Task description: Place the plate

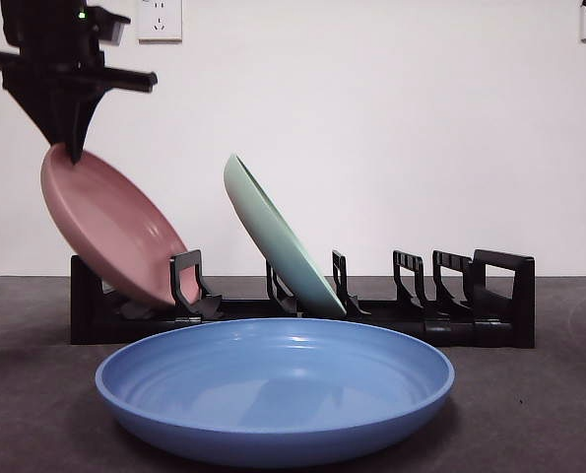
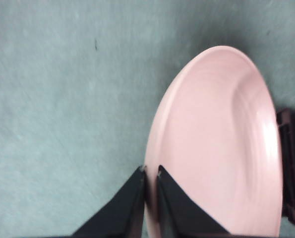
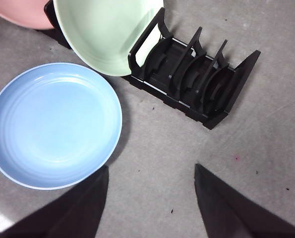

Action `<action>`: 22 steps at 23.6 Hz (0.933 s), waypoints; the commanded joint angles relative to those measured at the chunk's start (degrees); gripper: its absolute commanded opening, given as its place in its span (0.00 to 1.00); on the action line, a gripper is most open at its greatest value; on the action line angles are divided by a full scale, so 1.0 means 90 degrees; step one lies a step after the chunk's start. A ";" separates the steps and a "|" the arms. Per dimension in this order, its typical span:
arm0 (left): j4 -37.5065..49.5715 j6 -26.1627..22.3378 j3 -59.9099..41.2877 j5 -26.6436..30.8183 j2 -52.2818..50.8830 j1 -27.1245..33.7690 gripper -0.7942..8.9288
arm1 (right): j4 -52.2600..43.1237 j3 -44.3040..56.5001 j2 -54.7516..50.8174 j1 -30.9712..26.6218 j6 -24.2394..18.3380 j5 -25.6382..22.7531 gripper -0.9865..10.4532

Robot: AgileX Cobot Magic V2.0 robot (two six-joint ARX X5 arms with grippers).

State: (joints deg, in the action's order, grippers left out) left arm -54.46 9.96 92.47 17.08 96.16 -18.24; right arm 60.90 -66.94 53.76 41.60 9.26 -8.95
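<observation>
The left gripper [image 1: 74, 153] is pinched tight on the top rim of the pink plate [image 1: 110, 225], coming in from above at the near-left end of the black rack [image 1: 489, 325] — the wrist view shows both jaws squeezed on the plate's edge with barely a sliver between them. The plate leans back at a slant, its lower edge down among the rack's first dividers, though I can't tell whether it is fully seated in a slot or just resting against an upright. That is the risk here: let go too soon and the plate may slide off the divider, tip out of the rack's end, or knock forward toward the blue plate [image 1: 273, 389] lying flat on the table [image 1: 529, 414] just in front. A sideways drag on release could also shove the rack itself. Further along, the green plate [image 1: 278, 236] sits tilted in a middle slot, apart from the pink one, and the slots beyond it hold nothing. The right gripper [image 3: 151, 198] hangs high over the table, jaws spread wide, holding nothing — waiting.
</observation>
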 commanded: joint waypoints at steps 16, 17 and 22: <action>-0.3145 -0.0546 0.1928 0.0238 -0.0826 0.0080 0.09 | -0.0024 -0.0100 -0.0036 0.0053 -0.0032 -0.0228 0.33; -0.3145 -0.0537 0.1851 0.0175 -0.0952 0.0080 0.09 | -0.0027 -0.0100 -0.0053 0.0051 -0.0032 -0.0228 0.33; -0.3128 -0.0401 0.1037 -0.0338 -0.1661 0.0078 0.09 | -0.0036 -0.0100 -0.0148 0.0051 -0.0029 -0.0228 0.33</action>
State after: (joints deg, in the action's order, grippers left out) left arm -80.97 5.61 101.97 14.55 81.34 -17.30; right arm 61.04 -66.94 52.21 41.60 9.26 -10.72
